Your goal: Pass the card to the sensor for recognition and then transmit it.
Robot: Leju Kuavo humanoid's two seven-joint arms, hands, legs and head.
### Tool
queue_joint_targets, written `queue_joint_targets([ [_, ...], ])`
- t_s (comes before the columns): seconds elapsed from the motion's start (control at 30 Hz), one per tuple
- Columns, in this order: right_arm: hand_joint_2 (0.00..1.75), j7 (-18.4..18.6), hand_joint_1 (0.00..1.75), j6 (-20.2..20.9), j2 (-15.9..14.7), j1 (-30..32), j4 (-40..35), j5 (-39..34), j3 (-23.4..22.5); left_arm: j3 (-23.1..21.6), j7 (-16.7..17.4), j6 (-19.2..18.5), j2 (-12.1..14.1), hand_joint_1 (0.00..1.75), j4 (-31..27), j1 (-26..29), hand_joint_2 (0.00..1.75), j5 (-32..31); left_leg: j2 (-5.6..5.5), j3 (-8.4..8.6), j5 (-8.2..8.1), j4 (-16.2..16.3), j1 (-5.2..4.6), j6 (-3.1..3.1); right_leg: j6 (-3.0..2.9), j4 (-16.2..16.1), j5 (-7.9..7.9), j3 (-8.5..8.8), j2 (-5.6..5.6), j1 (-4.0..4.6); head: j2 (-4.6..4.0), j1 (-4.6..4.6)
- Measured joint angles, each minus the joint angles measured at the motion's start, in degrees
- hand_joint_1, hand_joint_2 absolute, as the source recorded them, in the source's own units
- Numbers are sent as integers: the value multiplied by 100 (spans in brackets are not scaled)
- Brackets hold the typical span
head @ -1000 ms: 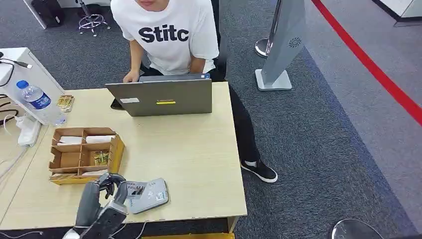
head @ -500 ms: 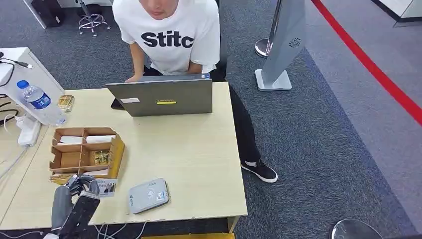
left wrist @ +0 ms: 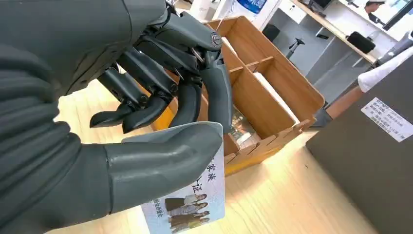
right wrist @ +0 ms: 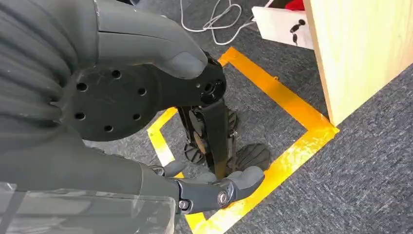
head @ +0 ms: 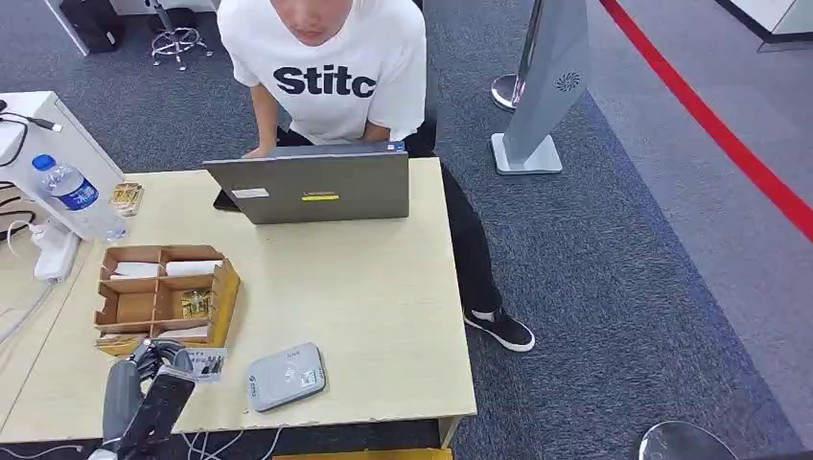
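Head view gives me the table (head: 383, 316), a person (head: 331, 72) in a "Stitc" shirt behind the laptop (head: 312, 187), the box (head: 163, 297), the sensor (head: 286, 377). My left hand (head: 158, 364) pinches the card (head: 204, 362) left of the sensor; the left wrist view shows printed characters and figures on it. Right hand (right wrist: 146, 141) hangs over floor, holding nothing, fingers loosely apart.

A wooden table (head: 374, 316) bears laptop (head: 312, 185), divided box (head: 163, 297), sensor (head: 286, 376).
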Motion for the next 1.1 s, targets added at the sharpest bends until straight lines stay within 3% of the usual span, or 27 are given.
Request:
queue_joint_targets([
  [0.23,175,50,0,-4,7,-15,9,63,46,-2,22,-135,-63,175,254,-126,175,-448,1,2,0,1,0,0,0,0,1,0,1,0,0,2],
  [1.1,175,15,0,-24,13,-30,13,205,92,-52,90,-155,-197,175,682,-267,175,-658,2,2,0,2,0,0,0,0,1,-1,2,0,0,2],
])
